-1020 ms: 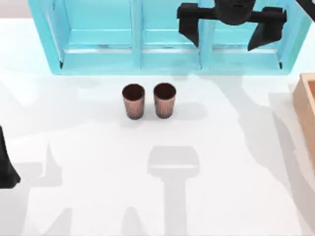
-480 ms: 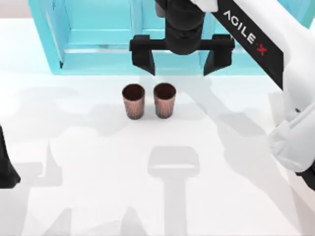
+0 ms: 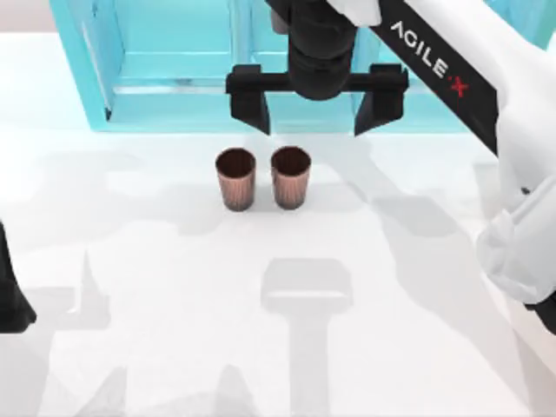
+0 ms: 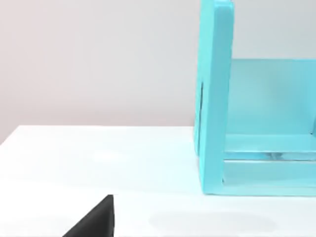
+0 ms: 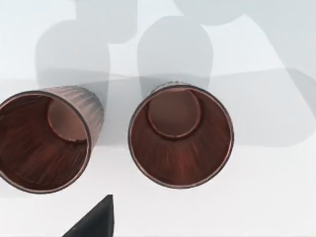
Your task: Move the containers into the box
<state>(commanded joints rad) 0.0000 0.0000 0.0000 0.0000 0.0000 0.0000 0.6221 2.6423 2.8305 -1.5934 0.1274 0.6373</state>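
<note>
Two black fingers of the right gripper are spread wide above the shelf's front edge, just behind the right cup. The left cup stands just beside it, apart, both upright with mouths up. Bare table lies in front. The left gripper sits parked far left; its fingers cannot be judged.

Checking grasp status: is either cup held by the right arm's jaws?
No, both cups stand free on the table while the right gripper hangs open behind them.
</note>
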